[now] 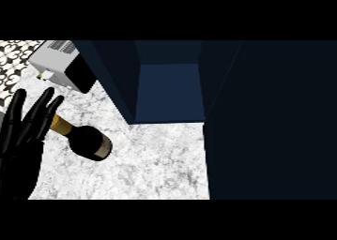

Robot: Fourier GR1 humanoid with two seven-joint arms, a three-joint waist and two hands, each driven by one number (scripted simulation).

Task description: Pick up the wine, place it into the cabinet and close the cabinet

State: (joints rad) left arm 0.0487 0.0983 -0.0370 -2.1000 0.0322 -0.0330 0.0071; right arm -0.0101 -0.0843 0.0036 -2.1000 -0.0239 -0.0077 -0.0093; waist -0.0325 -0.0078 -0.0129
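Observation:
A dark wine bottle with a gold neck stands upright on the marbled counter, neck pointing up-left in the view. My left hand shows at the left edge with straight fingers raised, just left of the bottle's neck and partly in front of it. The dark blue cabinet stands open at the back, its interior visible. Its open door fills the right side of the view. My right hand does not show.
A white and black appliance stands at the back left, beside the cabinet's left wall. Patterned tiles lie beyond the counter's left edge.

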